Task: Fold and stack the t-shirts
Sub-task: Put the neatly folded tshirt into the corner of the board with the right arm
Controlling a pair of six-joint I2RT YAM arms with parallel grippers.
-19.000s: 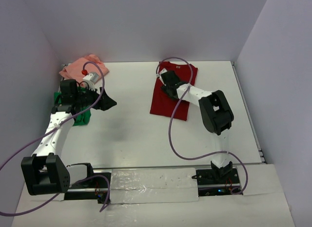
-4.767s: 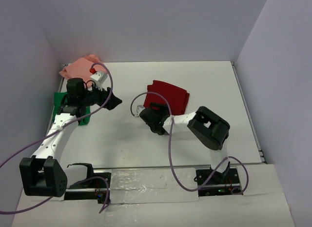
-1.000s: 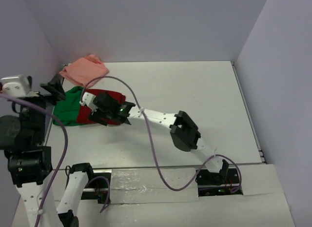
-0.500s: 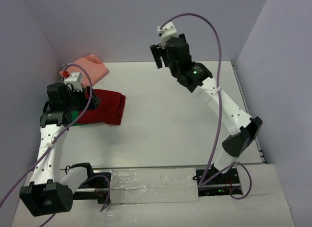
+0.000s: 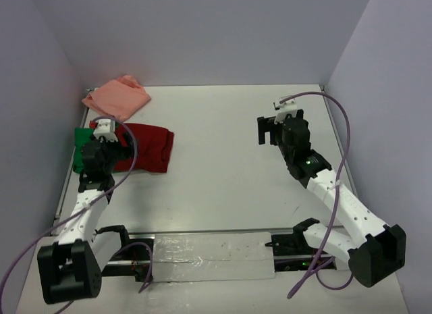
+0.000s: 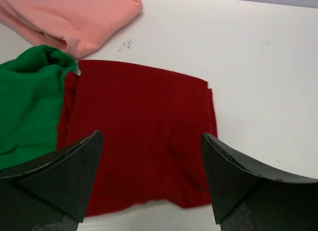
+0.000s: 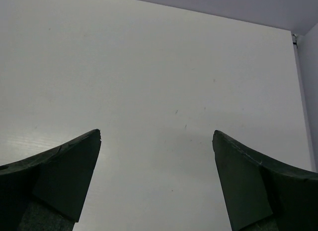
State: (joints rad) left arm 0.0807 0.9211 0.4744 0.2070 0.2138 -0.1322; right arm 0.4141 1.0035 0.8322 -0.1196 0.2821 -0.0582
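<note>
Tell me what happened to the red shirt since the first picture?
The dark red t-shirt moved from the back middle of the table, where it lay spread, to the left; it now lies folded against the green t-shirt. The right hand let it go and pulled back right, open. The left hand hangs open above it. The pink t-shirt stayed in its corner.

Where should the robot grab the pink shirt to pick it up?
Probably the right corner of the pink shirt, reached from the open table side by the left gripper, which is open. That corner pokes out over bare table; the green shirt crowds its near-left edge.
</note>
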